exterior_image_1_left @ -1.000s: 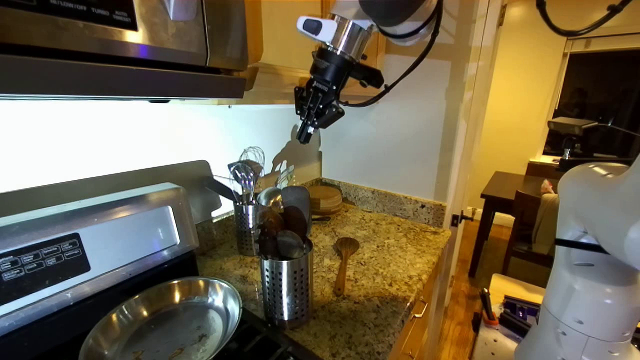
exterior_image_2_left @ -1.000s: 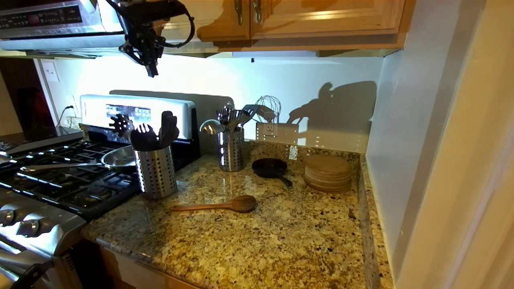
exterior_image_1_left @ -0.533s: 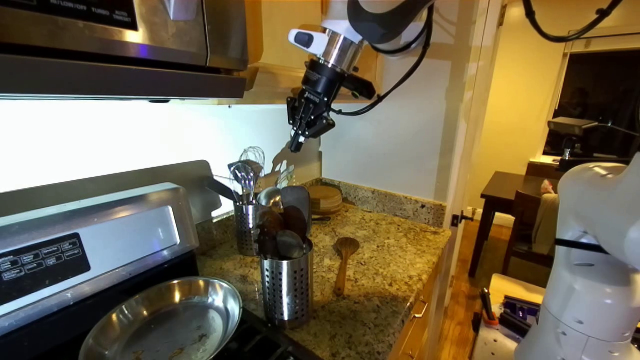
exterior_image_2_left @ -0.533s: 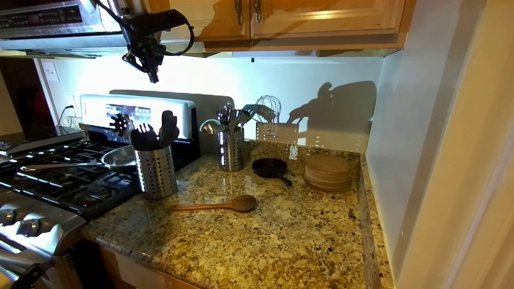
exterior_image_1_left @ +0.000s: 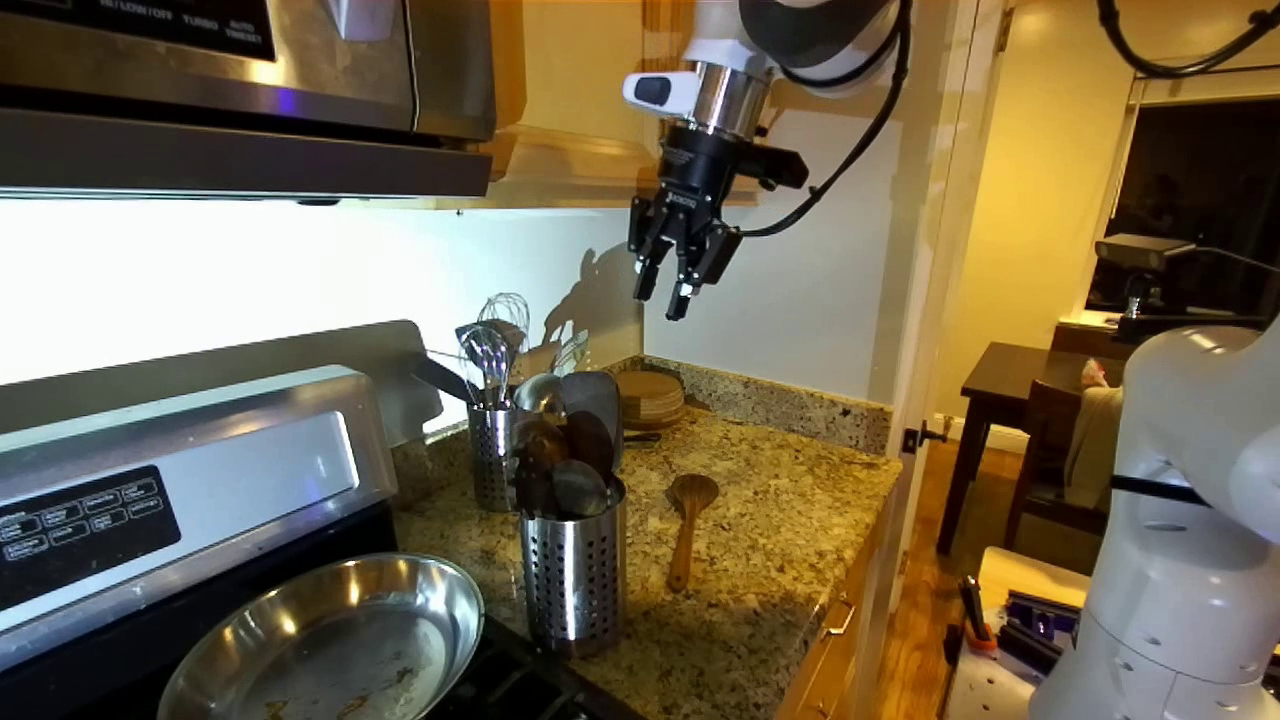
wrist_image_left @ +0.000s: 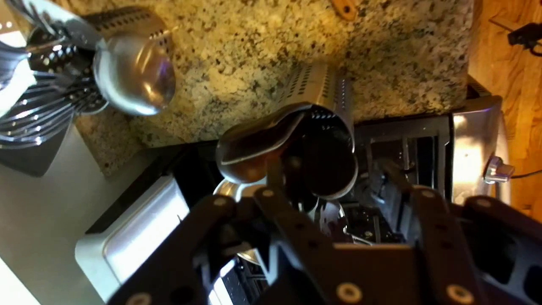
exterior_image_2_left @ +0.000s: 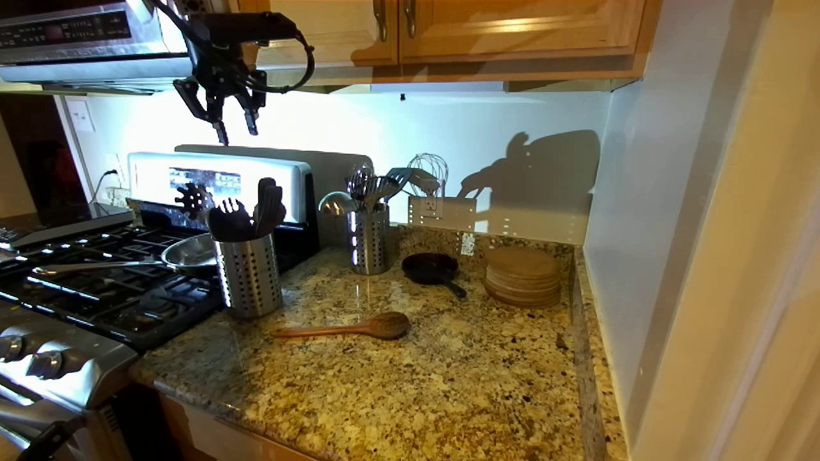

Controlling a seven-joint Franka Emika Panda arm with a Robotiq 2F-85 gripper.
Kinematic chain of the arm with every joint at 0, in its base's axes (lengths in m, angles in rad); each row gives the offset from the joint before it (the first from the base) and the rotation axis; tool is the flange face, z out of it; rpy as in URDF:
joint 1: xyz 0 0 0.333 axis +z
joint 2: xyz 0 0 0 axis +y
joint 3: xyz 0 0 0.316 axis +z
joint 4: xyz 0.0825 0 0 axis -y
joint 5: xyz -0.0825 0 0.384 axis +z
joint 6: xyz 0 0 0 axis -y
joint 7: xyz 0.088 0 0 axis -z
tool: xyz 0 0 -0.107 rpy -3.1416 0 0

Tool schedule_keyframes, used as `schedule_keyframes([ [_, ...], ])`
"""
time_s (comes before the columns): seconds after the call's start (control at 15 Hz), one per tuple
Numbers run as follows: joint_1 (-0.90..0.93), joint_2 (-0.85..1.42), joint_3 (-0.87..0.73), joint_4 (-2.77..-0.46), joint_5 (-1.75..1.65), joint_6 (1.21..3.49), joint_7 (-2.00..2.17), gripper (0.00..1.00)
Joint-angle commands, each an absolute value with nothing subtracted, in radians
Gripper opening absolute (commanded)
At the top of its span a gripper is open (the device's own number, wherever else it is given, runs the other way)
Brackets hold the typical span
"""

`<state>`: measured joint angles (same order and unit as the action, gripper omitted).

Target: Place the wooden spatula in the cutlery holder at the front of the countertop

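Observation:
The wooden spatula [exterior_image_1_left: 684, 535] lies flat on the granite countertop; it also shows in an exterior view [exterior_image_2_left: 384, 325]. Only its handle end [wrist_image_left: 346, 9] enters the top of the wrist view. Beside the stove stands the cutlery holder [exterior_image_1_left: 575, 575], a perforated steel cylinder [exterior_image_2_left: 248, 275] filled with dark-handled and dark-headed utensils. My gripper [exterior_image_1_left: 662, 298] hangs high above the counter, well clear of the spatula. Its jaws are apart with nothing held between them. In the wrist view the holder [wrist_image_left: 315, 84] and its utensils appear beyond and below the fingers.
A rear steel holder [exterior_image_2_left: 369, 240] carries a whisk and ladle. A small black skillet [exterior_image_2_left: 430, 267] and a stack of round wooden boards [exterior_image_2_left: 522, 275] sit near the wall. A steel pan [exterior_image_1_left: 340, 640] rests on the stove. Cabinets and a microwave [exterior_image_1_left: 240, 150] overhang.
The gripper has gone from shut to open. The arm dipped slightly, then shifted right in an exterior view. The spatula and holders have not moved.

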<state>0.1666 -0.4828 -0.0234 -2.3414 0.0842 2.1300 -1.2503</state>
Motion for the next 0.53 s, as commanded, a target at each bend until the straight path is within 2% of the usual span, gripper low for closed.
schedule_keyframes([
  [0.0,0.115,-0.559,-0.026,-2.419,0.033,2.060,-1.143,0.88],
  [0.13,0.094,-0.572,-0.034,-2.449,0.024,2.047,-1.094,0.99],
  [0.47,0.106,-0.530,-0.056,-2.435,0.036,2.058,-1.090,1.00],
])
